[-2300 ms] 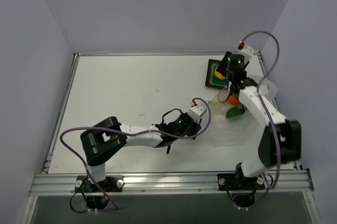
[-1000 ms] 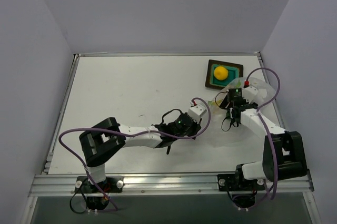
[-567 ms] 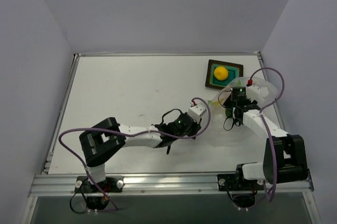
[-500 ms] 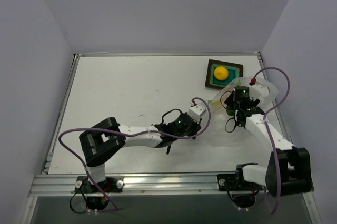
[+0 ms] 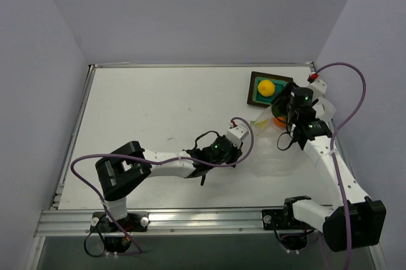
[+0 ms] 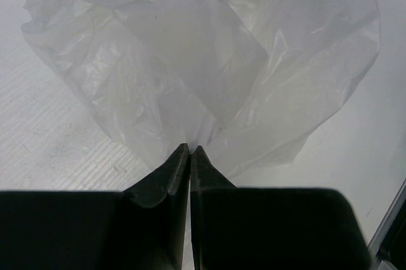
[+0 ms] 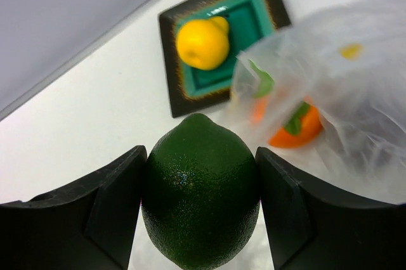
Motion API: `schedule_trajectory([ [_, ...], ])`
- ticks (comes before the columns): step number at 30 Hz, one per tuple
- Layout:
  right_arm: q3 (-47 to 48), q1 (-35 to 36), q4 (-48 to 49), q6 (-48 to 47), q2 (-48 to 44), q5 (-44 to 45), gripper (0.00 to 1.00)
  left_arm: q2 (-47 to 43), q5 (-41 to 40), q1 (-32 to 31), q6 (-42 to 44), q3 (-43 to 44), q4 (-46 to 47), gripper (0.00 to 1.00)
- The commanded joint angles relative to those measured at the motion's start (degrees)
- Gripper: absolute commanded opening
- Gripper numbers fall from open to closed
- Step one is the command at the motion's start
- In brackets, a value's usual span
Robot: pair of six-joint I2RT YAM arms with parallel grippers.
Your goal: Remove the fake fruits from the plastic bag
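Left tool (image 6: 190,149) pinched together on the bag (image 6: 209,61) edge, bag lying at the bench (image 5: 158,111) right, right tool (image 7: 200,219) clamped on the green fruit (image 7: 200,181), lemon (image 7: 203,43) in the far tray (image 7: 254,10), orange fruit (image 7: 295,132) inside the bag.

Left gripper (image 6: 190,151) pinched closed, right gripper (image 7: 200,175) gripping, arm outstretched

1. The lemon (image 5: 266,87) has been released and left in the tray (image 7: 171,67).
2. The green fruit (image 7: 200,181) has been gripped by the right gripper (image 7: 200,210).
3. It has been lifted out of the bag (image 6: 209,80), toward the far right.
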Motion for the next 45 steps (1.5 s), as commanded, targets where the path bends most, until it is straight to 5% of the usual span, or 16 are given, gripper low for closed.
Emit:
schedule_trajectory([
  [1,6.08,1.0,7.03,-2.53,6.75,-2.93,0.4,-2.39,-0.49,-0.28,-0.57,0.58,2.04,0.02],
  [17,27.35,2.58,14.17,-9.48,46.82,-4.07,0.4,-2.83,-0.75,-0.28,-0.57,0.23,2.04,0.02],
  [33,43.8,2.32,11.89,-11.41,63.81,5.24,0.41,-1.6,0.04,-0.28,-0.66,0.84,1.86,0.02],
  [35,44.06,2.32,11.8,-11.41,64.51,6.21,0.45,-1.6,0.13,-0.28,-0.66,0.93,1.86,0.03],
  [41,42.4,2.58,10.57,-10.97,60.66,5.69,0.86,-1.42,-0.05,-0.28,-0.75,0.93,1.86,0.02],
  [45,39.68,2.67,10.04,-10.36,53.99,2.97,0.9,-1.69,-0.05,-0.28,-0.83,0.75,1.95,0.02],
])
